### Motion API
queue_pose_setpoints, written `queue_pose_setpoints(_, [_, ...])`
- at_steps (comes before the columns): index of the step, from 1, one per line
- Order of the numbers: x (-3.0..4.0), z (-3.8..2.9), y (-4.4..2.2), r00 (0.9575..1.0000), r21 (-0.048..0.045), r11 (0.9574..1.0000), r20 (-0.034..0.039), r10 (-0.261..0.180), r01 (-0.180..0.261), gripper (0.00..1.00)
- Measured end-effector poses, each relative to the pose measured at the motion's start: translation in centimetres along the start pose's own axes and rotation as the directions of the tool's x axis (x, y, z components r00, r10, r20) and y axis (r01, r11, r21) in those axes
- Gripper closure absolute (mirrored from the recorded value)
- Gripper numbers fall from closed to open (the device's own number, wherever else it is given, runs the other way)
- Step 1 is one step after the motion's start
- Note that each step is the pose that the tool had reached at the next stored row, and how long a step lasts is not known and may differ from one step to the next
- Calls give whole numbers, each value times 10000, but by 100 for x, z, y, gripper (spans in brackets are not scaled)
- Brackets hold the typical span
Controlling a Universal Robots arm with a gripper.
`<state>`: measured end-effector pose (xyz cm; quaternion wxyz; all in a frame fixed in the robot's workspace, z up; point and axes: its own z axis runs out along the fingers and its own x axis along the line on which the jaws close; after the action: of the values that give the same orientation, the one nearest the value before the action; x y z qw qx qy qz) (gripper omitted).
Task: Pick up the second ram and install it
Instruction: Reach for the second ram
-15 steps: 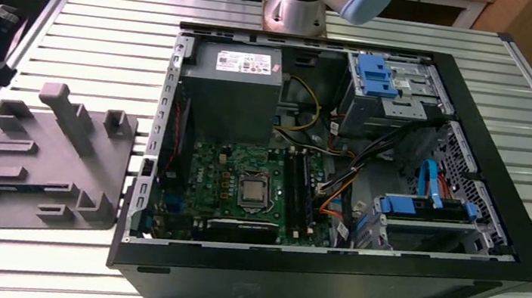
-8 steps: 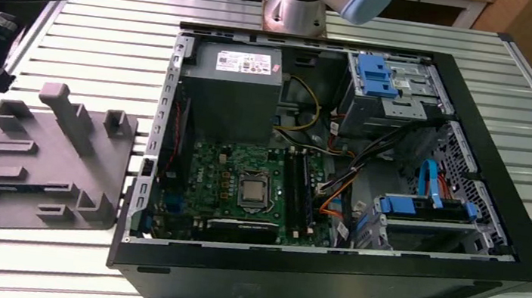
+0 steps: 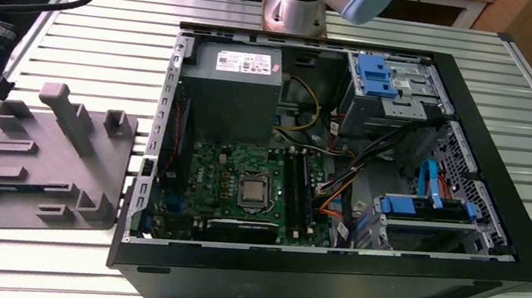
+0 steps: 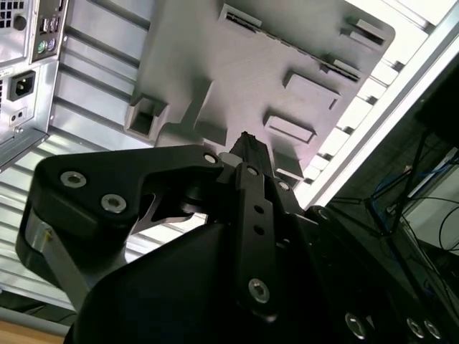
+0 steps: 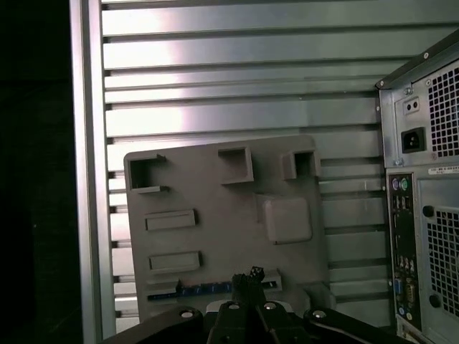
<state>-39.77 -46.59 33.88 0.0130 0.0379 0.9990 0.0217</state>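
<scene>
While I watch through the first wrist view, the gripper hangs over one edge of the grey holder, its jaws pressed together with nothing between them. The second ram stands on its long edge in a slot of this holder, well below the jaws; they do not touch it. Raised blocks and pockets of the holder stand around the slot. On the bench the open computer case stands close to the holder, toward the exterior view's right.
</scene>
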Motion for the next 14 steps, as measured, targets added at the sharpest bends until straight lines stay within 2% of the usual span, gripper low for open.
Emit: queue_pose_setpoints(14, [31,95,-64,10000,0,10000,-1,0,0,89])
